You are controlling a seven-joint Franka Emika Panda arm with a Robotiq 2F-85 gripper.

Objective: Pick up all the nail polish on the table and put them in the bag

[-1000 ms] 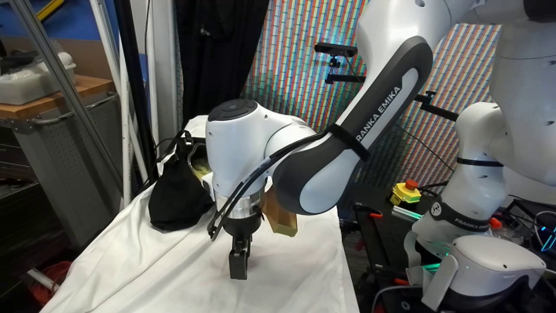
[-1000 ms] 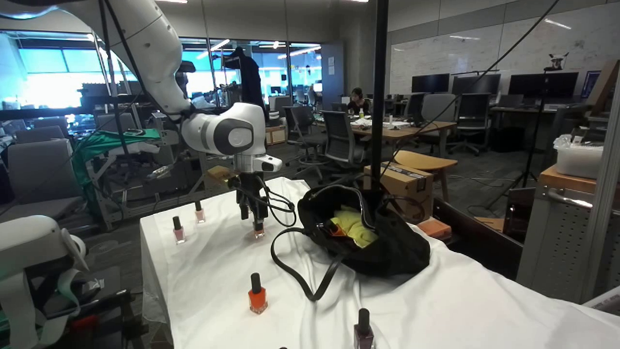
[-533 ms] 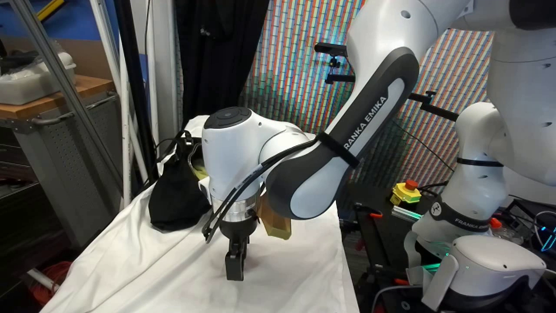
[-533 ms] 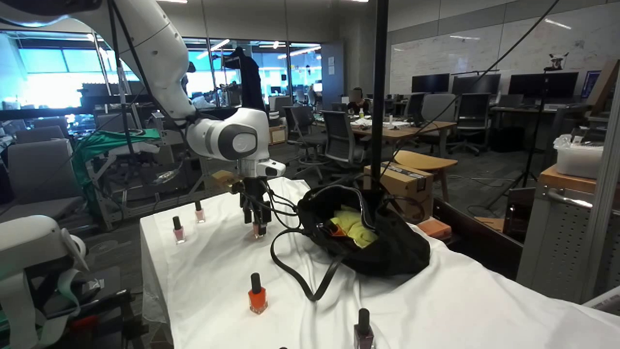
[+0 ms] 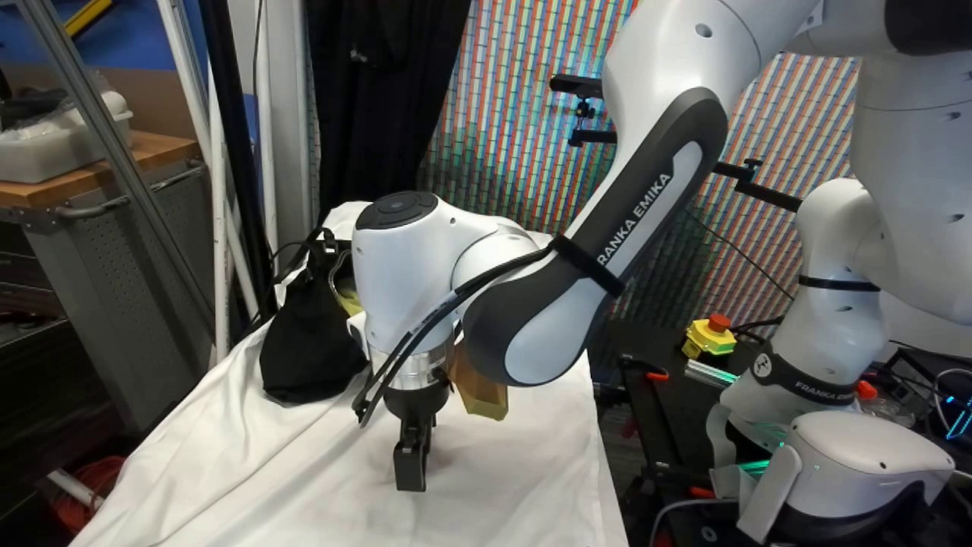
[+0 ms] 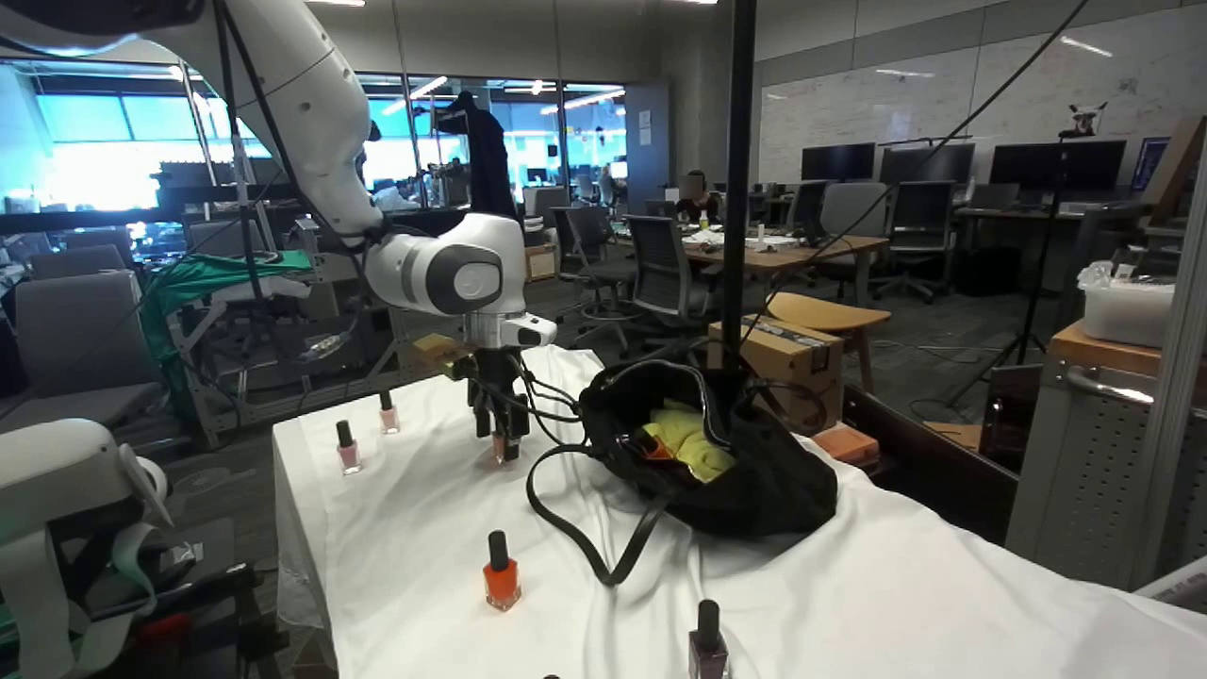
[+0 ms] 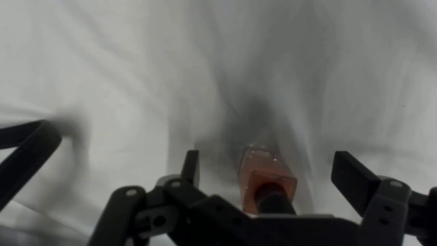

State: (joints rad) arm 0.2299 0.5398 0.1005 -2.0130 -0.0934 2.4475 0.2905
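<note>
One gripper (image 6: 498, 438) hangs low over the far part of the white-covered table (image 6: 415, 538). Its two fingers (image 7: 355, 181) stand wide apart, one on each side of a reddish-pink bottle (image 7: 266, 186) of nail polish, with a gap showing on both sides in the wrist view. Four more stand upright: two pale pink bottles (image 6: 350, 459) far and to the left, one orange-red bottle (image 6: 503, 587) nearer, and one dark purple bottle (image 6: 708, 657) nearer again, to the right. That makes five. At the near edge a dark tip (image 6: 552, 677) shows, too little to name. One black bag (image 6: 768, 486) slumps on the right, open, with a strap (image 6: 612, 577) looping out onto the table; inside it is something orange (image 6: 657, 447), unclear.

A second ago, in an exterior view, the far bottle's cap showed below the fingers; now they reach down beside its body and partly cover it. The bag and the other four bottles have stayed put.
</note>
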